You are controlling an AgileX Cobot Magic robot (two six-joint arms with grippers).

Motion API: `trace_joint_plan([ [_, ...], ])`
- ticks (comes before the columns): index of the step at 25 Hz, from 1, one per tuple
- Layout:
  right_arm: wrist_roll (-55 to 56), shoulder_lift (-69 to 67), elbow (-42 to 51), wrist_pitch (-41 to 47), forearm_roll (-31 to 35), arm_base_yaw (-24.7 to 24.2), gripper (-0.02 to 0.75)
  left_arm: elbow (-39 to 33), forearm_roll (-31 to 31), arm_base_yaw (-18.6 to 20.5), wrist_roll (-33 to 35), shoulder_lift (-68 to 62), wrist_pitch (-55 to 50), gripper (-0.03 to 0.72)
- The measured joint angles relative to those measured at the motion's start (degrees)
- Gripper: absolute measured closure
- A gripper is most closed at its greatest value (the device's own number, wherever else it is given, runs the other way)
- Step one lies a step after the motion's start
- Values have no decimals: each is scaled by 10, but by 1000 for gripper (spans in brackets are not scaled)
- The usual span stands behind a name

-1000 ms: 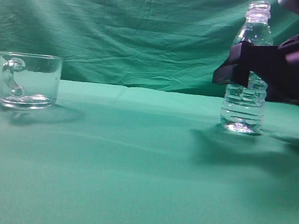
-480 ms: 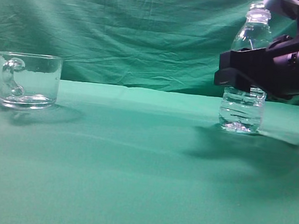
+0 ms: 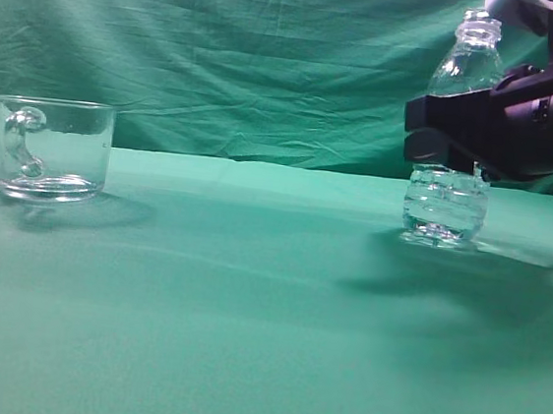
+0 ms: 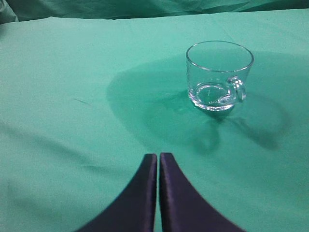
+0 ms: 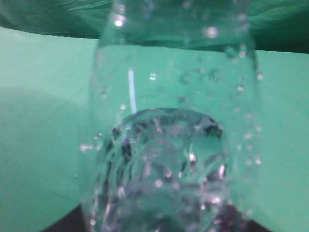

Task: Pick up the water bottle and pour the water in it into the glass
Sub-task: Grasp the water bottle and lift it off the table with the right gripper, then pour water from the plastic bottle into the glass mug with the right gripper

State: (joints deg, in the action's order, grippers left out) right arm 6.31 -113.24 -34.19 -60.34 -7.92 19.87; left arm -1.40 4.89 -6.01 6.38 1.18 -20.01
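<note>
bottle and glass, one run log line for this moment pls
phase: grasp | right claw: shut on bottle mid-body, upright | left claw: shut, empty | glass: far left, apart, not yet poured into

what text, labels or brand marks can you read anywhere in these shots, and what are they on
None: no readable word, number or sign in any view.
The water bottle is clear, with no label showing.
The glass is plain and unmarked.
The right gripper is black; a small orange patch at the frame edge is too blurred to read.
The left gripper shows bare dark fingers.
The green cloth is unprinted.
</note>
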Motion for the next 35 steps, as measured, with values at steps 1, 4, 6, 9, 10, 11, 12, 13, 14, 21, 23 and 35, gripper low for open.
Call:
trace_joint_plan([
  [1,0,7,0,7,-10,-1,464,0,0,0,0,0,0,688],
  [4,2,72,-18,96,-60,4,464,0,0,0,0,0,0,688],
  [6,3,114,-51,201,-78,16,504,0,0,0,0,0,0,688],
  [9,5,161,-114,355,-95,43,489,0,0,0,0,0,0,688],
  [10,3,168,-134,406,-98,54,489,0,0,0,0,0,0,688],
  [11,-2,171,-160,454,-99,62,489,0,0,0,0,0,0,688],
  [12,-6,171,-181,492,-102,71,489,0,0,0,0,0,0,688],
  [13,-11,171,-207,535,-108,81,489,0,0,0,0,0,0,688],
  [14,-18,171,-232,577,-115,92,489,0,0,0,0,0,0,688],
  [21,-76,107,-389,759,-173,158,489,0,0,0,0,0,0,688],
  [23,-90,91,-411,779,-180,167,489,0,0,0,0,0,0,688],
  [35,-190,-105,-638,861,-219,236,489,0,0,0,0,0,0,688],
])
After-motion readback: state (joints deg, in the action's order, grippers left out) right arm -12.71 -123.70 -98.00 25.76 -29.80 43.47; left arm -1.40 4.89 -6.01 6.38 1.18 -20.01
